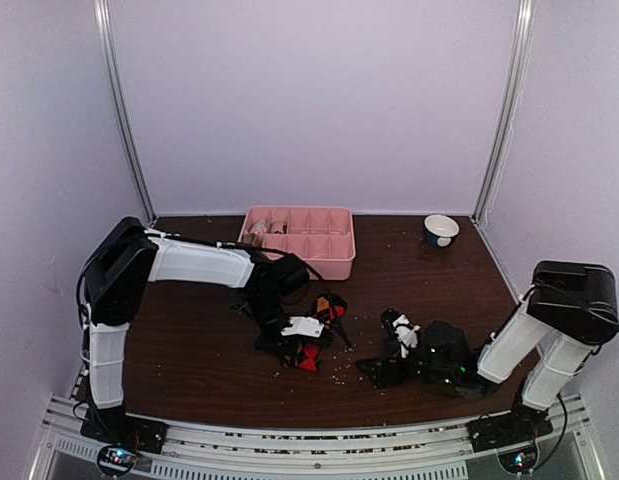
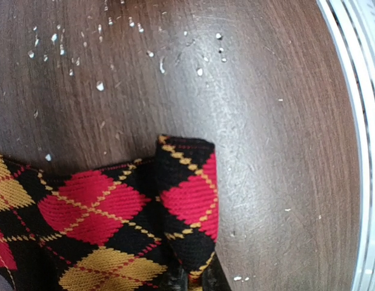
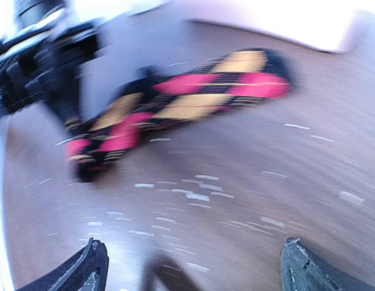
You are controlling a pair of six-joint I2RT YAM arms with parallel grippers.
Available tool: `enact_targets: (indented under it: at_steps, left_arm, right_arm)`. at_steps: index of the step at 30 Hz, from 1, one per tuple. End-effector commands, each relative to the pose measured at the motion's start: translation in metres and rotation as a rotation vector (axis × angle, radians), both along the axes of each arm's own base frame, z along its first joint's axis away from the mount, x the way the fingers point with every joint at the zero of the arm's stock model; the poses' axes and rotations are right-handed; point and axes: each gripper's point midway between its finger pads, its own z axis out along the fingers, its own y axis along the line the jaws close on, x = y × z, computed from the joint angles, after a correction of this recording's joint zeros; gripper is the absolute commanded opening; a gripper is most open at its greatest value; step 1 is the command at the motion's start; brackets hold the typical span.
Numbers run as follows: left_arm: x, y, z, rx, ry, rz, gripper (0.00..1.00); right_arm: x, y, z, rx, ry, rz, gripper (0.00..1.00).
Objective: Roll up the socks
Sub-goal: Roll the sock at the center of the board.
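Observation:
One of the socks (image 1: 327, 309), black with red and orange diamonds, lies on the dark table in the middle. In the left wrist view this sock (image 2: 108, 212) has its end folded up. My left gripper (image 2: 199, 280) is shut on the bottom of that fold. From above, the left gripper (image 1: 297, 350) sits at the sock's near end. My right gripper (image 1: 379, 370) is to the right of the sock, apart from it. Its fingers (image 3: 84, 273) stand wide open with nothing between them, and the sock (image 3: 175, 103) shows blurred ahead. Other rolled socks are in view in the pink tray.
A pink compartment tray (image 1: 334, 262) stands at the back centre. A small dark bowl (image 1: 441, 230) sits at the back right. White crumbs (image 1: 339, 375) are scattered on the table near the front. A metal rail (image 1: 289, 445) runs along the near edge.

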Motion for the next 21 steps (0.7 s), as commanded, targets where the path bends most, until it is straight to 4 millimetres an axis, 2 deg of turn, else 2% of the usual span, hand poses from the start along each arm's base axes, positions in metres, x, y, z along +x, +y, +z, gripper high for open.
enact_targets:
  at_steps: [1, 3, 6, 8, 11, 12, 16, 21]
  left_arm:
    - [-0.015, 0.02, -0.012, 0.112, 0.114, 0.011, 0.0]
    - [-0.015, 0.019, -0.01, 0.119, 0.122, 0.011, 0.0]
    - [-0.019, 0.016, -0.006, 0.125, 0.171, 0.01, 0.0]
    - [-0.023, 0.015, -0.006, 0.134, 0.218, 0.01, 0.0]
    - [-0.03, 0.015, -0.007, 0.148, 0.286, 0.007, 0.0]
    - [-0.031, 0.015, -0.008, 0.152, 0.305, 0.013, 0.0]
    - [-0.025, 0.015, -0.008, 0.134, 0.361, 0.062, 0.0]
    - [-0.018, 0.016, -0.012, 0.133, 0.472, 0.13, 0.02]
  right_arm:
    - [0.047, -0.066, 0.018, 0.043, -0.022, -0.514, 1.0]
    - [0.049, -0.069, 0.017, 0.038, 0.03, -0.523, 1.0]
    - [0.048, -0.067, 0.036, 0.1, -0.047, -0.467, 1.0]
    - [0.046, -0.075, 0.052, 0.163, -0.11, -0.482, 1.0]
    - [0.048, -0.088, 0.058, 0.166, -0.109, -0.551, 1.0]
    - [0.052, -0.085, 0.064, 0.178, -0.099, -0.562, 1.0]
    - [0.056, -0.064, 0.053, 0.017, -0.039, -0.495, 1.0]
    - [0.03, -0.045, 0.05, 0.018, -0.108, -0.283, 1.0]
